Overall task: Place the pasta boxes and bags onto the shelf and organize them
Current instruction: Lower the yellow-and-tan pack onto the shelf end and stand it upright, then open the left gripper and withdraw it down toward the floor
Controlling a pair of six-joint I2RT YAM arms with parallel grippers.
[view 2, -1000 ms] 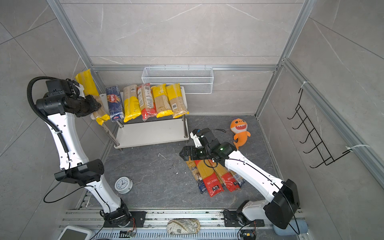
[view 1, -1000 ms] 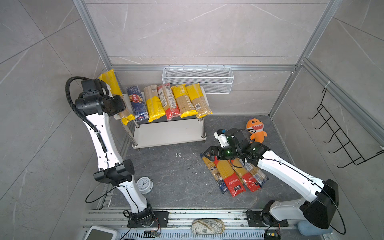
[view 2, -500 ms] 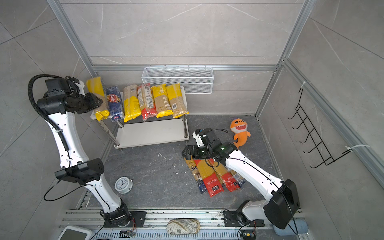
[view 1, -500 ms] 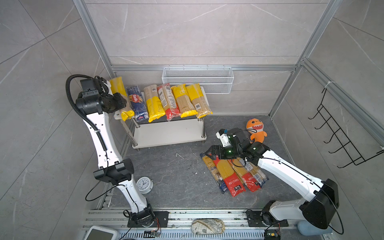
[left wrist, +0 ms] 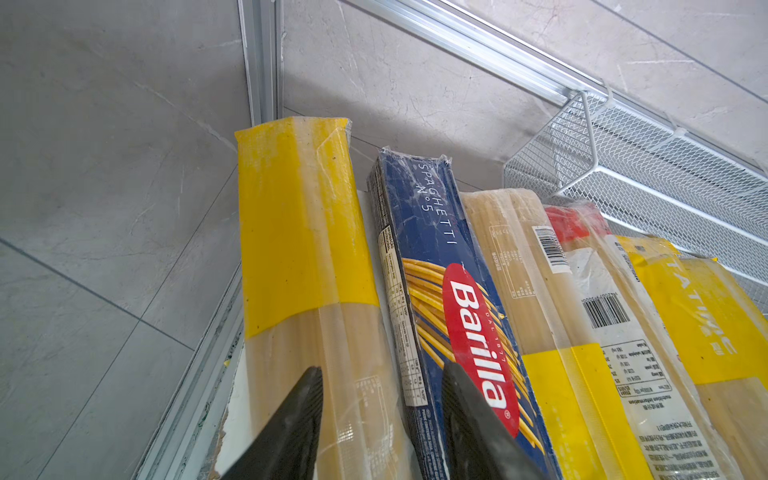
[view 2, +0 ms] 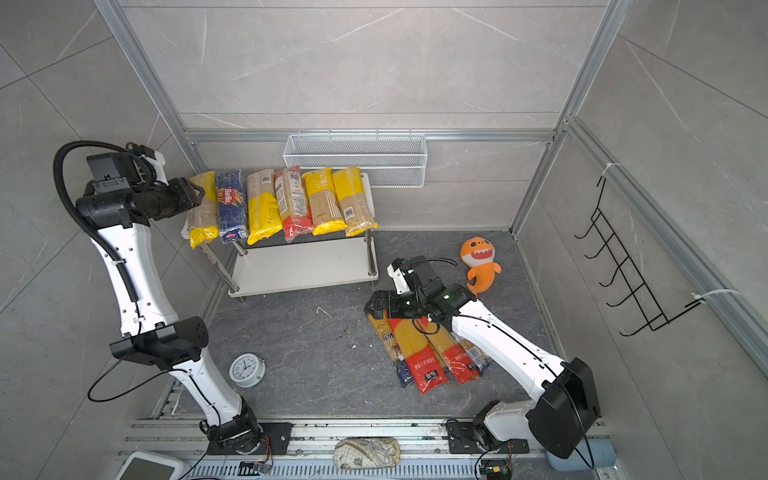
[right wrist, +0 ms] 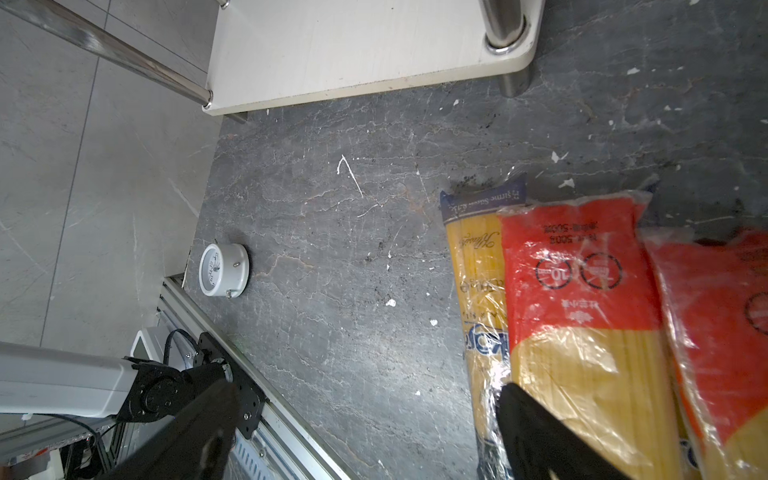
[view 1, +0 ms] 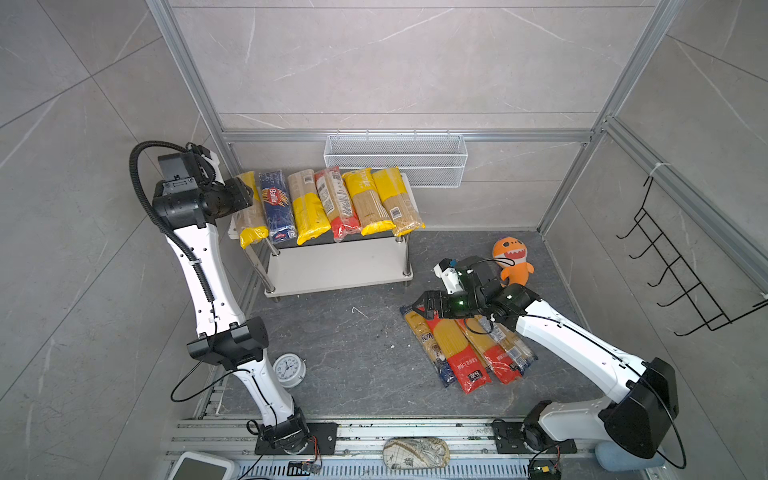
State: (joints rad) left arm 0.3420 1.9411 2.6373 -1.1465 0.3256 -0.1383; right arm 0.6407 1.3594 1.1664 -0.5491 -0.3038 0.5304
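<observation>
Yellow-ended pack (view 1: pixel 252 224) lies on the shelf (view 1: pixel 340 286), at its top left edge, left tool (left wrist: pixel 380 365) released above it; lower board (view 1: pixel 332 266) open. Right tool (right wrist: pixel 365 384) gapes over floor packs (view 1: pixel 457 353). Top views alone show near-end overhang.

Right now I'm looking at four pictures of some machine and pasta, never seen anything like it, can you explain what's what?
This is a robot with two arms, each ending in a two-fingered end effector. Two pictures look down from overhead, almost identically; the other two come from cameras on the wrists. Six spaghetti packs lie side by side on the top board of a small shelf. The left end effector is open above the yellow-ended pack at the row's end. Several loose packs lie on the floor, with the right end effector open over them, holding nothing. A toy shark, a small clock and a wire basket are nearby.
</observation>
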